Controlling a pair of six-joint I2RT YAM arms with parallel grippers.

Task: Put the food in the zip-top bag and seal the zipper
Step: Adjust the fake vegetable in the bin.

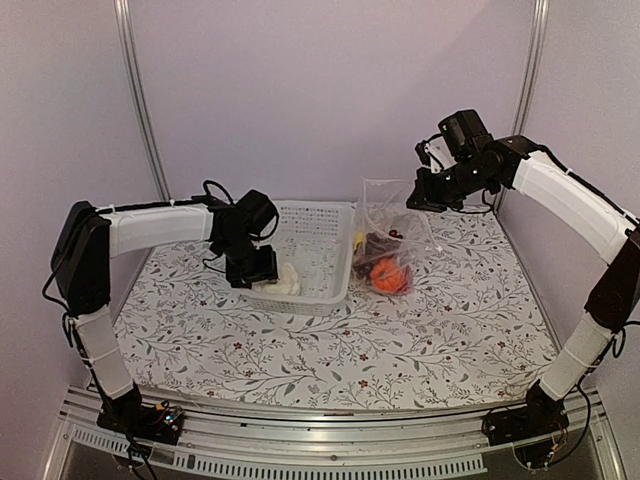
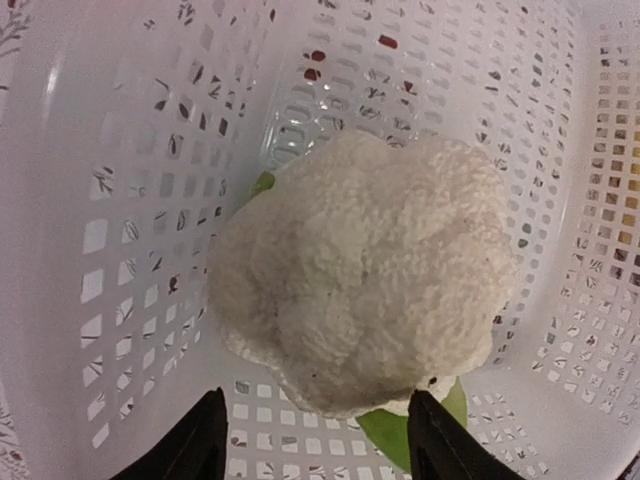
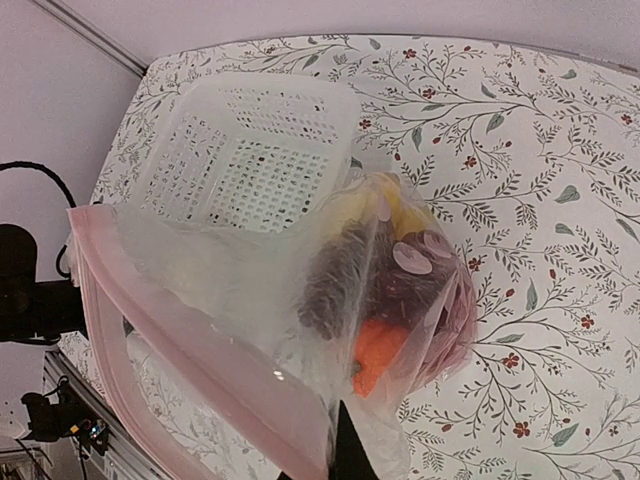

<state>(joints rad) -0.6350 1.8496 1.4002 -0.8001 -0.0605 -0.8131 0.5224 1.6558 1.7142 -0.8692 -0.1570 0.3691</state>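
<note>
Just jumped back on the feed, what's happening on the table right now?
The right hand holds the zip-top bag upright by its top edge, with the orange fruit and grape bunch already inside. The left hand hangs open over the cauliflower, the only food in view in the white basket. The bag's mouth looks unsealed.

My right gripper (image 3: 343, 452) shows only as a dark fingertip at the bottom edge, pinching the clear, crinkly plastic zip-top bag (image 3: 220, 270) at its pinkish press-seal zipper strip (image 3: 200, 385), which runs diagonally up to the left. Inside lie a round orange fruit (image 3: 383, 345), a dark purple grape bunch (image 3: 335, 280) and yellow oblong pieces (image 3: 395, 212). Behind the bag a white perforated plastic basket (image 3: 250, 140) sits on the floral-patterned tablecloth (image 3: 540, 200).
</note>
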